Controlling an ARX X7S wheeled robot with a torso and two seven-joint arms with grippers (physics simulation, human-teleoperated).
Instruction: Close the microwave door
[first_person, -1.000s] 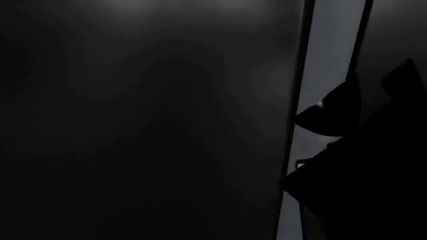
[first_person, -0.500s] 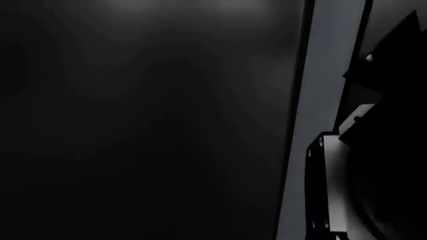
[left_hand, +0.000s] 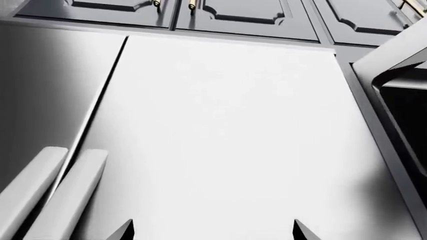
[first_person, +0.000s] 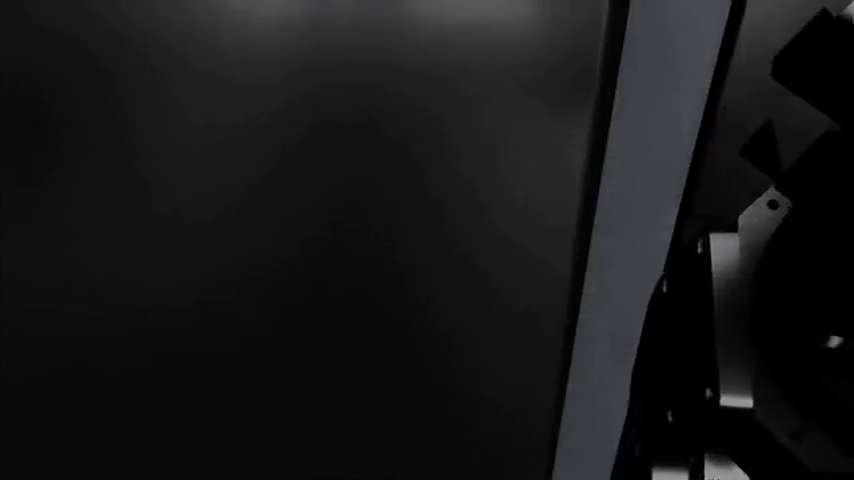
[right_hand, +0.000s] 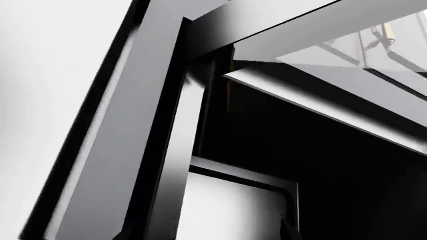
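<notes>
Close before the head camera, a large dark panel is seen filling most of the view, with the microwave door off to the right, seemingly ajar; the approach step is judged in hand, a push on its face being called for next, with the left pincer (left_hand: 213, 232) spread wide and the right pincer's state not discernible.

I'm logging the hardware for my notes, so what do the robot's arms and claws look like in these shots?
Little shows. The left claw appears only as two dark pointed fingertips. The right arm is a mostly black silhouette with pale panels and small screws.
</notes>
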